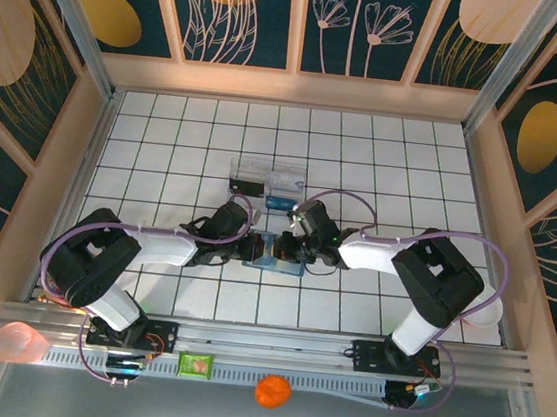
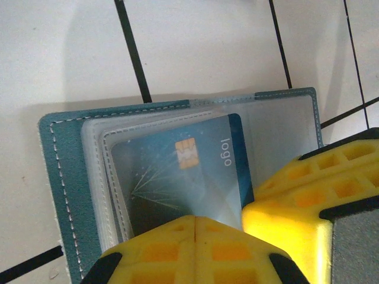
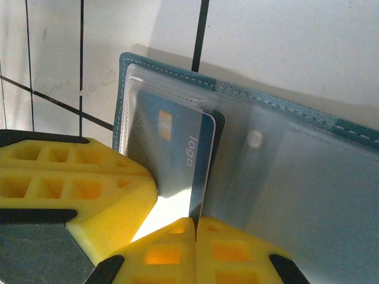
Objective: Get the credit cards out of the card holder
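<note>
top: card holder (image 1: pixel 275 259) mid-table, left gripper (image 1: pixel 254 250) at its 9 o'clock, right gripper (image 1: pixel 292 250) at 3, likely one steadying, one pulling | left wrist: jaws closed at clear sleeve (image 2: pixel 98 177) edge, hold unclear; credit card (image 2: pixel 177 177) reads "logo" | right wrist: jaws closed, seemingly pinching the credit card's 6 o'clock corner

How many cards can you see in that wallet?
1: a blue rectangular plastic card, tucked in a clear sleeve of the teal stitched card holder. More may hide behind it.

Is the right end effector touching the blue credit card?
Touching. In the right wrist view the blue credit card runs down into the seam of the right end effector, shut on its lower edge.
</note>
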